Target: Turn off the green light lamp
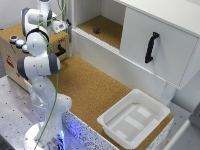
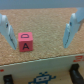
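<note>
No lit green lamp can be made out in either view. Three small round objects, one reddish (image 1: 13, 38) and two pale blue (image 1: 20, 43), sit on top of the wooden box (image 1: 12, 57) at the exterior view's left, partly behind my arm. My gripper (image 1: 63, 26) hovers above the back of that box. In the wrist view the gripper (image 2: 39, 31) is open, its pale fingers (image 2: 5, 30) wide apart over a cork surface. A red cube marked "A" (image 2: 26, 41) lies between them, nearer one finger, touching neither.
A black handle (image 1: 61, 50) is fixed to the box side. A white cabinet with a black door handle (image 1: 151, 46) and a cork shelf (image 1: 105, 30) stands behind. A white tray (image 1: 134, 117) rests on the cork tabletop (image 1: 90, 85).
</note>
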Action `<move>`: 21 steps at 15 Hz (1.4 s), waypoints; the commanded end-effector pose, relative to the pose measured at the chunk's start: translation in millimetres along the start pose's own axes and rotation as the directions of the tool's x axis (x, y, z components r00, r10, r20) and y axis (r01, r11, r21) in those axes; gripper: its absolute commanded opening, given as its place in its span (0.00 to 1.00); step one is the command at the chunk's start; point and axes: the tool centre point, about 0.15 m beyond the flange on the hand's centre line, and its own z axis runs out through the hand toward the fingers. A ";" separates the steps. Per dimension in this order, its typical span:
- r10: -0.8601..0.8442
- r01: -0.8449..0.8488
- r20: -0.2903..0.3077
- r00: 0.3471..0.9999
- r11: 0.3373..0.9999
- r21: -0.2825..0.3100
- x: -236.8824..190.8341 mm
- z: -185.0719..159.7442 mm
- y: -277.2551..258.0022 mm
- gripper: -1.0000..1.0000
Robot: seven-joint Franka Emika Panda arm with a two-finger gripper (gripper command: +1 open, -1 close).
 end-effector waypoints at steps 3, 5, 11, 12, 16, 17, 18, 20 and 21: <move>0.074 -0.071 0.048 0.996 0.996 -0.049 -29.0 -34.8 1.4 1.00; 0.078 -0.071 0.117 0.990 0.996 -0.059 -26.5 -43.0 -6.2 1.00; 0.126 -0.105 0.293 0.948 0.991 -0.086 -21.4 -42.5 -58.8 1.00; 0.127 -0.104 0.306 0.943 0.990 -0.091 -20.3 -40.6 -67.0 1.00; 0.113 -0.094 0.318 0.941 0.993 -0.075 -5.8 -37.4 -97.9 1.00; 0.101 -0.087 0.303 0.948 0.994 -0.060 -0.1 -41.3 -106.1 1.00; 0.079 -0.067 0.292 0.953 0.996 -0.052 5.8 -44.8 -114.3 1.00; 0.018 -0.009 0.290 0.957 0.999 -0.032 14.7 -46.2 -131.4 1.00; -0.014 0.023 0.285 0.958 0.999 -0.026 17.8 -46.2 -140.2 1.00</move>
